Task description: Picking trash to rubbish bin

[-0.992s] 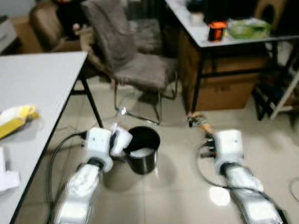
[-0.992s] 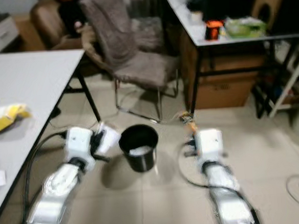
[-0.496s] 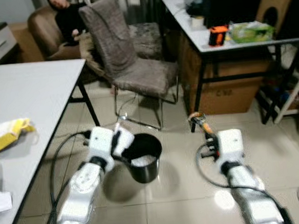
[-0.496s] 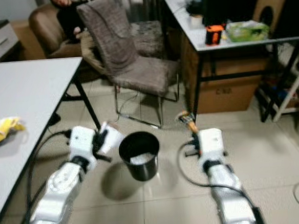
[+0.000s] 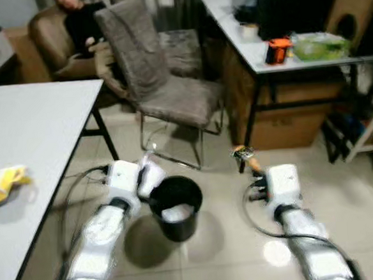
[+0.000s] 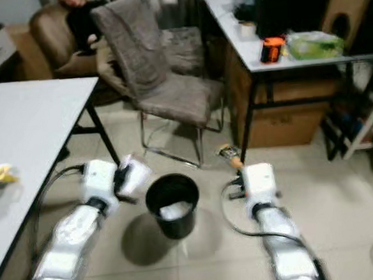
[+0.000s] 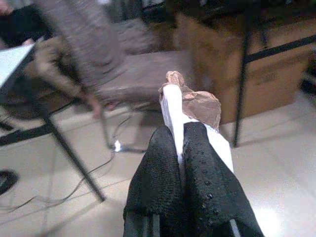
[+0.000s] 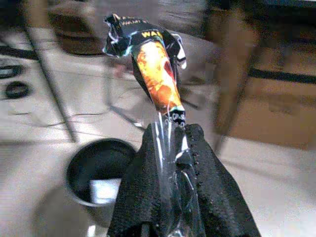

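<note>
A black rubbish bin (image 5: pixel 175 205) stands on the tiled floor between my two arms, with white paper lying inside it. My left gripper (image 5: pixel 148 176) is at the bin's left rim, shut on a crumpled white and brown paper scrap (image 7: pixel 190 101). My right gripper (image 5: pixel 250 166) is off to the bin's right, shut on an orange snack wrapper (image 8: pixel 155 64) that sticks up out of the fingers. In the right wrist view the bin (image 8: pixel 98 168) lies below and beyond the wrapper.
A grey padded chair (image 5: pixel 163 84) stands just behind the bin. A white table (image 5: pixel 32 131) with a yellow packet (image 5: pixel 4 181) is on the left. On the right stands a desk (image 5: pixel 276 53) with a cardboard box (image 5: pixel 293 113) under it. A person (image 5: pixel 82 19) sits on a sofa at the back.
The whole picture has shifted, so the camera moved. Both grippers keep their hold, and the arms stay on either side of the bin.
</note>
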